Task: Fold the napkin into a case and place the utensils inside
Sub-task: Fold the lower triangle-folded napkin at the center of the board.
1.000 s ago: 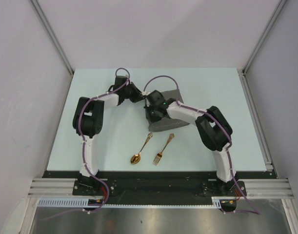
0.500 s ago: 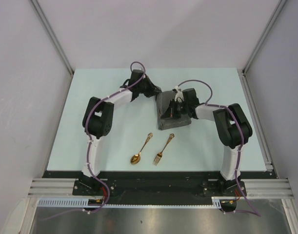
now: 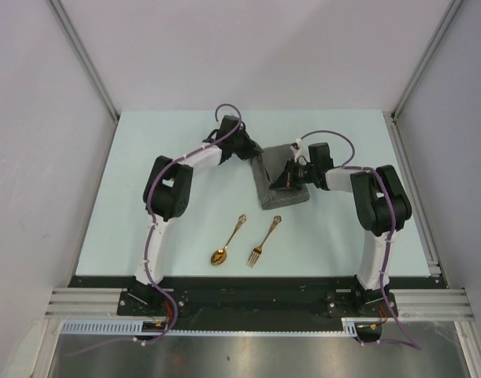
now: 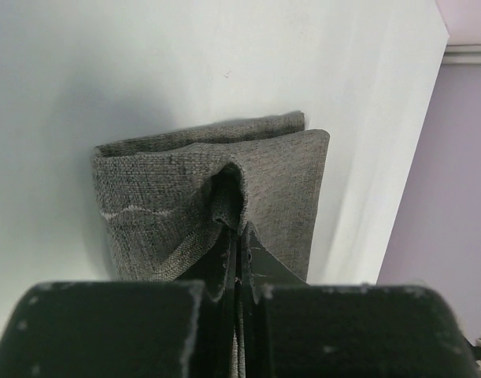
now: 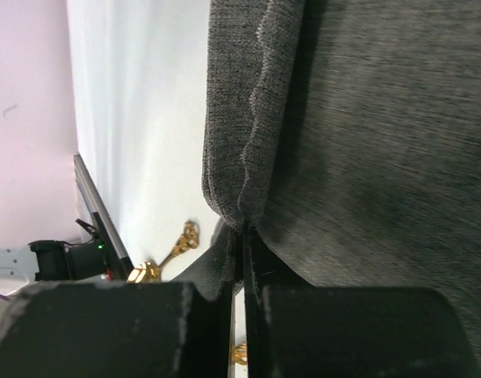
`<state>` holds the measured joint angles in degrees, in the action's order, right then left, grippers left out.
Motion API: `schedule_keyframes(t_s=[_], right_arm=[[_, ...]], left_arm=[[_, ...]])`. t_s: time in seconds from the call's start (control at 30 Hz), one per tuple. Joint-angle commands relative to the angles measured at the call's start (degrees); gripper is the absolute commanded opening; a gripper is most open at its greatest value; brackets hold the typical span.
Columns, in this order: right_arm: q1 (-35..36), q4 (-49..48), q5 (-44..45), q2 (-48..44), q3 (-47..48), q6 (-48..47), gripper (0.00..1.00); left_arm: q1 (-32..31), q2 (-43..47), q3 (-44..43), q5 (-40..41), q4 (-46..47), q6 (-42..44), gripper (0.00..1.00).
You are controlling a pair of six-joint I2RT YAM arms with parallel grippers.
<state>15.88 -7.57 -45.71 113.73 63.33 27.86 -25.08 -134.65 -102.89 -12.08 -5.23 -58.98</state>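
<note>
The napkin [image 3: 273, 187] lies folded in a dark grey bundle at the middle of the table, with its upper part lifted. My left gripper [image 3: 255, 154] is shut on a pinched ridge of the napkin [image 4: 169, 189] at its far left corner; in the wrist view the left gripper [image 4: 238, 230] has cloth between its fingers. My right gripper [image 3: 292, 174] is shut on a folded edge of the napkin [image 5: 382, 118] left of its middle, with the layers bunched at the right gripper [image 5: 244, 230]. The gold spoon [image 3: 227, 241] and gold fork [image 3: 264, 240] lie side by side nearer the bases.
The pale table [image 3: 146, 197] has raised rails at left and right and a dark front edge [image 3: 248, 280] by the arm bases. An ornate gold handle [image 5: 179, 239] shows below the cloth in the right wrist view.
My right gripper has moved a little right from the napkin's left edge, carrying the cloth edge over. The left gripper has shifted right onto the far left corner. The spoon and fork have not moved.
</note>
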Motion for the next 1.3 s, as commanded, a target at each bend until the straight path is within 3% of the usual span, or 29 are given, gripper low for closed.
schedule_keyframes(t_s=[0.0,0.37,0.6,1.0,1.27], right_arm=[[-0.41,5.37,-1.66,2.19,0.92,-2.98,0.01],[-1.03,8.35,1.68,1.76,0.92,-4.83,0.09],[-1.20,11.87,5.54,-0.09,1.44,-6.50,0.30],[-1.11,21.99,13.37,-5.63,4.96,-12.21,0.50],[-1.03,21.54,18.27,-6.85,4.43,-11.51,0.52]], left_arm=[[-0.40,-1.84,-6.08,3.72,1.63,-0.87,0.00],[-0.93,-4.30,-7.94,2.67,3.56,-0.70,0.00],[-1.02,-4.83,-7.50,2.41,4.97,-1.14,0.00],[-1.11,-5.62,-7.50,3.29,6.82,-3.42,0.00],[-1.20,-5.71,-6.97,3.46,7.26,-3.95,0.00]])
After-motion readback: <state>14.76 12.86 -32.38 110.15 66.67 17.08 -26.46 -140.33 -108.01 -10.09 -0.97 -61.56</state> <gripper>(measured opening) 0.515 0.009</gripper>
